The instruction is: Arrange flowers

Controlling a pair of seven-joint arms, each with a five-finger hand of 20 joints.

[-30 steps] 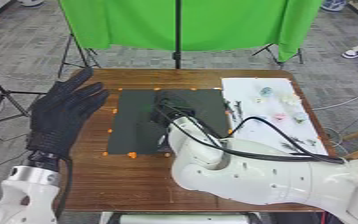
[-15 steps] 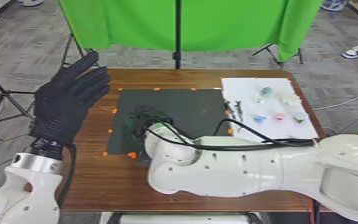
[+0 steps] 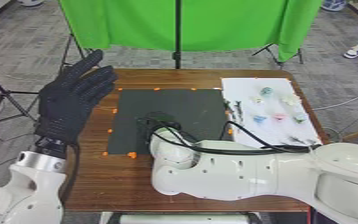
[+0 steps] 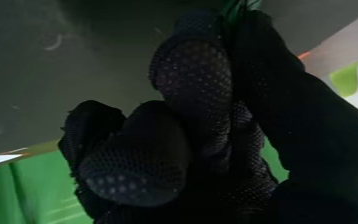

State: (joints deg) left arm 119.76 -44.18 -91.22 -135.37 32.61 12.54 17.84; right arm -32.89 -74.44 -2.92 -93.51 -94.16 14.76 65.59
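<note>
My right hand (image 3: 162, 122) is low over the black mat (image 3: 135, 105) in the head view. In the right wrist view, that hand (image 4: 198, 75) has its thumb and a finger pinched together, with a thin green stem (image 4: 238, 7) showing between their tips. What the stem carries is hidden by the glove. The left hand (image 3: 73, 97) stands raised with straight fingers over the table's left side, holding nothing. On the white sheet (image 3: 242, 85) lie a blue flower (image 3: 266, 91), a white flower (image 3: 290, 99), a pink flower (image 3: 279, 117) and several dark green stems.
Orange marks ring the black mat on the brown table (image 3: 95, 175). The right forearm crosses the near right part of the table, with black cables looped along it. Behind the far edge hangs a green cloth (image 3: 131, 30) on a stand.
My right hand has come nearer and a little left over the mat, its forearm swinging with it. The left hand has shifted slightly right, its fingers still straight.
</note>
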